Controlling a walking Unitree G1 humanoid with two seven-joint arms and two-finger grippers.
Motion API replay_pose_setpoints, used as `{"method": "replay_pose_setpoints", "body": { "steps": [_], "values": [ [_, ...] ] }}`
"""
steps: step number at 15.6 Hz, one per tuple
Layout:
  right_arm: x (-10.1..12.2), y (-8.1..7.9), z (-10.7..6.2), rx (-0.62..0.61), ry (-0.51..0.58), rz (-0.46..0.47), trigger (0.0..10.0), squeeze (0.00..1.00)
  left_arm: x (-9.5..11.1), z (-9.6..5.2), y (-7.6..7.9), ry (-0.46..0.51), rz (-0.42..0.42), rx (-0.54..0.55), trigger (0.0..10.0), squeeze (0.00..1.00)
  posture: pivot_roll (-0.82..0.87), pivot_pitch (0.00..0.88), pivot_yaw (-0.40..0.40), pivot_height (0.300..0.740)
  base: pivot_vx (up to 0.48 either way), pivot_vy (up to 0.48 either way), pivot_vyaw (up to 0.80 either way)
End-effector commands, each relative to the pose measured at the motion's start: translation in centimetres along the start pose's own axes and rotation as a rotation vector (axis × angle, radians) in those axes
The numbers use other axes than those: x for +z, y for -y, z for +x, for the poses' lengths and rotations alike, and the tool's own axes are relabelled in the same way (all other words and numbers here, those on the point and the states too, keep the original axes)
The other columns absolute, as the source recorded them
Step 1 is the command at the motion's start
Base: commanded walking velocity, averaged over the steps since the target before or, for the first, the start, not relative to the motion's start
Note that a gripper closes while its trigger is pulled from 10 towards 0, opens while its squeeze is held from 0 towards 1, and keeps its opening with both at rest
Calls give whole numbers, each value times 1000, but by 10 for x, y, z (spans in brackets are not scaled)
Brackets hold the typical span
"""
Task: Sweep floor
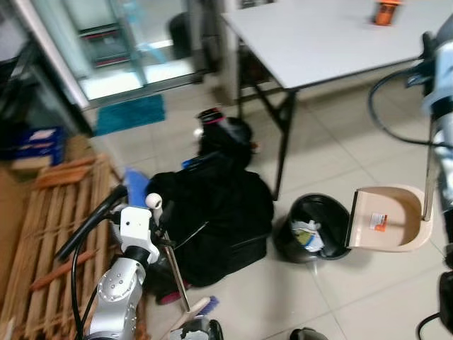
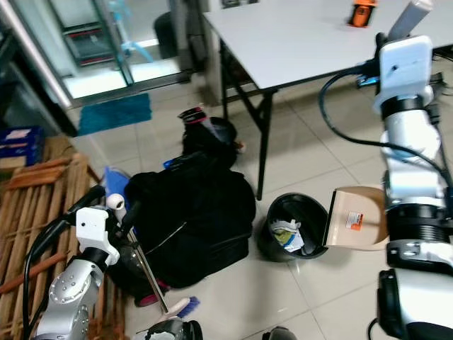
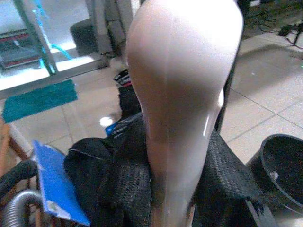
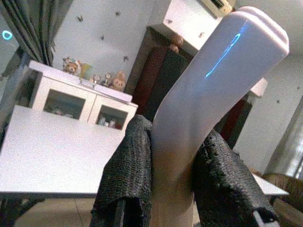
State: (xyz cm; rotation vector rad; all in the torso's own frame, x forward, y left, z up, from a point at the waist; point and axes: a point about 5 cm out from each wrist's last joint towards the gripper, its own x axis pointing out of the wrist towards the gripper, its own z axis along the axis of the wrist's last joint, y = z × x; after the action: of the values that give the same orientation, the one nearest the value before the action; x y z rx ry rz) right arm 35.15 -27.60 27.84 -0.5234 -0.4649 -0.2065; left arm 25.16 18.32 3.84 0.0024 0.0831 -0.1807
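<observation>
Clutter is crowding the tiled floor (image 1: 340,149): a black bag (image 1: 212,212) and a black bin (image 1: 311,228) are lying beside a table leg (image 1: 283,142). The right gripper (image 4: 173,189) is clamping the dustpan handle (image 4: 213,90), with the dustpan (image 1: 389,219) touching the bin's rim. The left gripper (image 3: 177,189) is squeezing the broom handle (image 3: 182,94). A wooden pallet (image 1: 64,219) is bordering the robot's left. Open tile is lying past the table leg.

I was in a home, probably a living room: tiled floor (image 1: 340,170), white desk (image 1: 318,35), sideboard with toy figures (image 4: 80,94), curtain (image 4: 28,28).
</observation>
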Motion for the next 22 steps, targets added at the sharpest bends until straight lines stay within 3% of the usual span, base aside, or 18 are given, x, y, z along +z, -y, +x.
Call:
{"method": "replay_pose_setpoints", "body": {
  "steps": [1, 2, 4, 5, 6, 8, 10, 12, 13, 14, 16, 18, 19, 22],
  "values": [
    [23, 10, 7, 1, 64, 11, 10000, 0, -3, -5, -2, -17, -4, -5, 10000, 0, 96, 76, 116, 740, 0, 0, 0],
    [35, 21, 8, -33, 86, 78, 10000, 0, -4, -6, -2, -19, -1, -9, 10000, 0, 89, 77, 119, 740, 0, 0, 0],
    [52, 42, 11, -83, 114, 125, 10000, 0, -4, -8, -2, -23, 6, -14, 10000, 0, 81, 77, 119, 740, 0, 0, 0],
    [57, 53, 13, -106, 121, 133, 10000, 0, 61, 7, 0, 73, 28, -23, 10000, 0, 85, 74, 111, 740, 0, 0, 0],
    [61, 60, 12, -114, 120, 115, 10000, 0, 77, 9, 1, 93, 33, -18, 10000, 0, 85, 72, 108, 740, 0, 0, 0],
    [64, 71, 8, -90, 93, 34, 10000, 0, 74, 12, -2, 80, 28, -18, 10000, 0, 75, 66, 104, 740, 0, 0, 0],
    [45, 57, -14, 15, -47, 12, 10000, 0, 77, 10, 3, 37, 21, -30, 10000, 0, 60, 60, 98, 740, 0, 0, 0],
    [32, 63, -38, -42, -145, -80, 10000, 0, 85, 14, 8, 54, 3, -40, 10000, 0, 43, 55, 102, 740, 0, 0, -347],
    [25, 66, -56, -98, -190, -68, 10000, 0, 93, 19, 14, 94, -19, -54, 10000, 0, 36, 53, 101, 740, 0, 0, -800],
    [19, 59, -70, -119, -215, -33, 10000, 0, 98, 22, 19, 111, -37, -63, 10000, 0, 34, 49, 99, 740, 0, 0, -800],
    [-6, 20, -108, -141, -290, 80, 10000, 0, 101, 24, 31, 103, -72, -102, 10000, 0, 34, 40, 88, 740, 0, 0, -800],
    [-13, 3, -119, -158, -308, 125, 10000, 0, 95, 22, 30, 65, -48, -98, 10000, 0, 40, 39, 85, 740, 0, 0, -800],
    [-20, -19, -127, -148, -330, 159, 10000, 0, 89, 16, 28, 39, 3, -117, 10000, 0, 46, 32, 79, 740, 0, 0, -800],
    [-25, -58, -133, -31, -317, 157, 10000, 0, 84, 4, 26, -1, 42, -152, 10000, 0, 78, 37, 33, 740, 0, 0, -800]
  ]
}}
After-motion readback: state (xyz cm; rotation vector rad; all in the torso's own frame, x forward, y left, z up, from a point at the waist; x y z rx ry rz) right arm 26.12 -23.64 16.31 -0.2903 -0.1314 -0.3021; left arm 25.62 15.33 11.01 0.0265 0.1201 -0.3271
